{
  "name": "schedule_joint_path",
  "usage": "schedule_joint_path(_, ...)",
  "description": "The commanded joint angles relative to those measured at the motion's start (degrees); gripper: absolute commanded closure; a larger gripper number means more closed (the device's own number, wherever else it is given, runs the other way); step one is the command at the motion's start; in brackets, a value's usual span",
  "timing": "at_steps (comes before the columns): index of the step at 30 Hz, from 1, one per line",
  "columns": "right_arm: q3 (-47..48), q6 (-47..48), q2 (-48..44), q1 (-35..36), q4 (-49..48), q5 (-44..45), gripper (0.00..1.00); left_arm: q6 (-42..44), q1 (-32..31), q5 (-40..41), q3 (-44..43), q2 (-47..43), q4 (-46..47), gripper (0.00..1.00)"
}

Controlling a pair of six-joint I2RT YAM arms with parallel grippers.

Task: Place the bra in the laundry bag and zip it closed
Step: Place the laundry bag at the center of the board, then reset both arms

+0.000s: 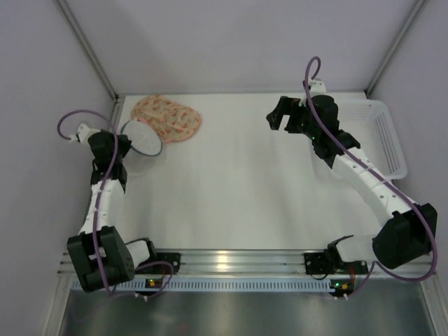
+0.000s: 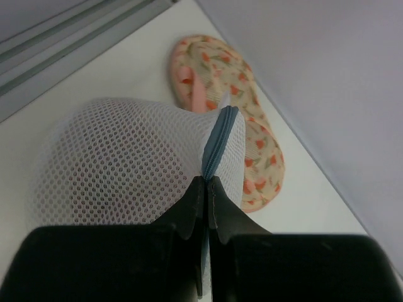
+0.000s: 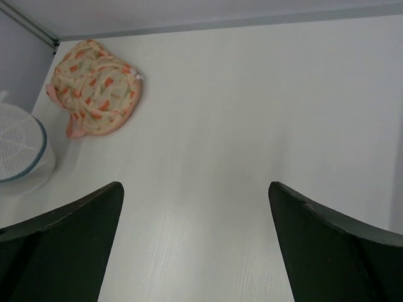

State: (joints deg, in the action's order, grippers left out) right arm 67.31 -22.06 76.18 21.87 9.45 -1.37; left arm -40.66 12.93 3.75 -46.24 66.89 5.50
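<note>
Between the tips of the left pincer (image 2: 206, 182) sits the blue zipper (image 2: 220, 141) edge of the mesh laundry bag (image 2: 126, 163). The tips are pressed tight on it and hold the rim of the bag up. Just past this pincer, on the far side of the bag and very close to it, the flowery bra (image 2: 252, 119) lies on the white table (image 1: 245, 182). It is not in the bag yet. The right pincer (image 3: 194, 189) is spread wide with nothing in it, and the bra is far ahead of it, off to its left. So I think the job has hardly begun: the bra must be picked up and put into the bag, and then the zipper must be pulled shut.
</note>
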Motion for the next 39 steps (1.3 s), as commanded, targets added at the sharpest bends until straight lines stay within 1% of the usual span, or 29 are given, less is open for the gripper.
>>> schedule_joint_path(1, -0.7, 0.8, -1.8, -1.0, -1.3, 0.8, 0.0, -8.7, 5.0, -3.5, 6.1, -1.2, 11.5, 1.0)
schedule_joint_path(2, -0.9, 0.8, -2.1, -0.9, -1.4, 0.8, 0.0, -9.6, 7.1, -7.1, 7.3, -0.5, 12.6, 1.0)
schedule_joint_path(3, -1.0, 0.6, -2.1, -1.0, -1.5, 0.6, 0.01, -9.8, 7.6, -9.0, 7.3, 0.9, 14.3, 1.0)
schedule_joint_path(7, -1.3, 0.4, -2.4, -1.0, -1.5, -0.3, 0.01, -9.9, 8.3, -13.1, 4.5, 3.0, 15.5, 1.0)
schedule_joint_path(10, -2.1, -0.2, -2.5, -1.0, -1.9, -0.4, 0.01, -10.1, 8.3, -15.7, 0.5, 4.0, 15.5, 1.0)
schedule_joint_path(12, -2.4, -0.6, -2.6, -1.0, -2.2, -0.7, 0.01, -11.0, 8.2, -15.0, -1.7, 4.0, 15.5, 1.0)
schedule_joint_path(15, -2.9, -1.1, -3.2, -1.0, -2.9, -1.2, 0.01, -12.3, 8.3, -12.9, -1.5, 3.7, 16.4, 1.0)
schedule_joint_path(18, -3.7, -1.1, -3.8, -1.0, -3.4, -1.3, 0.01, -12.6, 8.3, -12.8, 1.1, 5.3, 18.8, 1.0)
schedule_joint_path(22, -3.4, -0.3, -4.2, -1.0, -2.6, -0.1, 0.01, -11.8, 8.3, -16.4, 4.9, 8.0, 19.4, 1.0)
schedule_joint_path(24, -2.9, 0.4, -4.3, -1.0, -1.7, 0.7, 0.01, -10.8, 8.3, -16.1, 5.7, 7.8, 17.5, 1.0)
schedule_joint_path(26, -2.3, 1.1, -4.5, -0.9, -1.2, 1.1, 0.01, -8.0, 8.3, -12.5, 5.6, 6.2, 12.3, 0.97)
schedule_joint_path(28, -1.6, 1.2, -4.6, -1.0, -0.8, 1.1, 0.01, -6.8, 8.4, -8.8, 5.0, 4.5, 8.2, 0.9)
schedule_joint_path(29, -1.3, 1.7, -4.5, -1.0, -0.5, 1.1, 0.01, -6.3, 8.4, -4.4, 3.9, 3.6, 6.5, 0.8)
schedule_joint_path(30, -1.1, 1.8, -4.3, -0.9, -0.1, 1.1, 0.01, -4.8, 8.4, -1.8, 3.2, 1.9, 2.5, 0.72)
schedule_joint_path(31, -0.8, 2.1, -4.3, -0.9, 0.2, 1.2, 0.01, -3.8, 8.4, 0.3, 1.7, 1.0, 0.9, 0.6)
schedule_joint_path(33, -0.3, 2.9, -4.3, -1.0, 1.0, 1.1, 0.01, -0.8, 8.4, 5.5, -0.7, -0.9, -4.3, 0.39)
schedule_joint_path(35, -0.2, 4.0, -4.6, -1.1, 1.4, 1.1, 0.0, 1.3, 8.4, 9.6, -7.0, -1.2, -10.5, 0.32)
schedule_joint_path(36, -0.2, 4.1, -4.9, -1.0, 1.7, 1.2, 0.01, 4.5, 8.4, 9.9, -9.4, -1.2, -12.5, 0.17)
schedule_joint_path(37, -0.2, 4.2, -5.3, -1.1, 2.3, 2.7, 0.0, 5.8, 8.3, 9.7, -13.8, -1.3, -16.7, 0.15)
schedule_joint_path(38, -0.2, 4.7, -6.0, -1.5, 2.5, 2.9, 0.0, 7.3, 8.3, 8.5, -15.5, -1.6, -18.1, 0.1)
schedule_joint_path(39, -0.2, 5.0, -6.6, -1.6, 2.6, 3.4, 0.01, 9.6, 8.3, 5.0, -16.9, -2.5, -19.4, 0.02)
